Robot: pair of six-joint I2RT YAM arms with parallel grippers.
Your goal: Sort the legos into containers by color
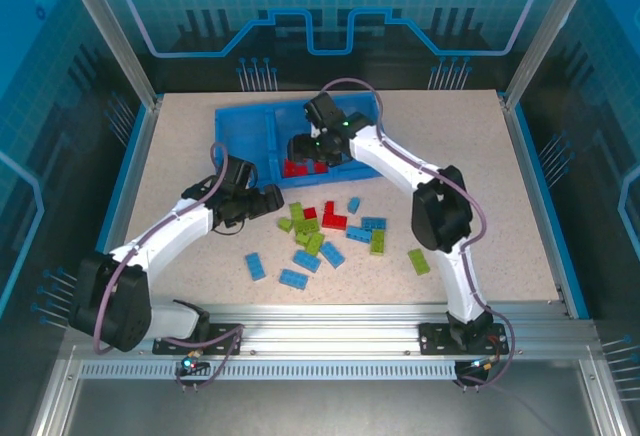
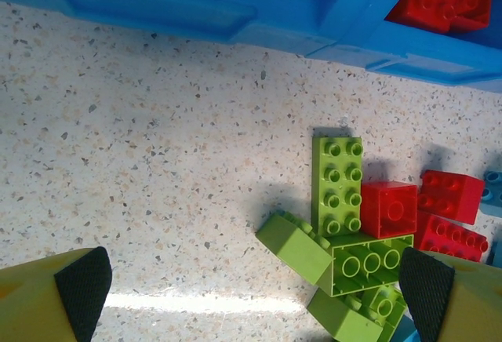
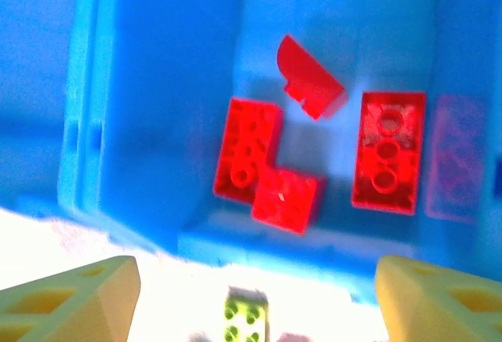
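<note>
The blue tray [image 1: 245, 136] lies at the back of the table. Several red legos [image 3: 247, 150] lie in its middle compartment [image 3: 165, 83], one of them tipped on edge [image 3: 310, 83]. My right gripper [image 1: 302, 149] hovers over that compartment's near rim, open, with nothing between its fingers [image 3: 78, 303]. Loose green [image 1: 297, 214], red [image 1: 333, 218] and light blue legos [image 1: 372, 224] lie on the table in front of the tray. My left gripper [image 1: 272, 199] is open at the pile's left edge, well above the table. Green bricks [image 2: 337, 185] and a red one [image 2: 390, 209] lie near its right finger [image 2: 427, 291].
The tray's left compartment [image 1: 243, 146] holds nothing I can see. More blue bricks [image 1: 257, 266] and a green one [image 1: 418, 261] lie scattered toward the near edge. Bare speckled table [image 2: 157, 161] stretches left of the pile. Glass walls enclose the table.
</note>
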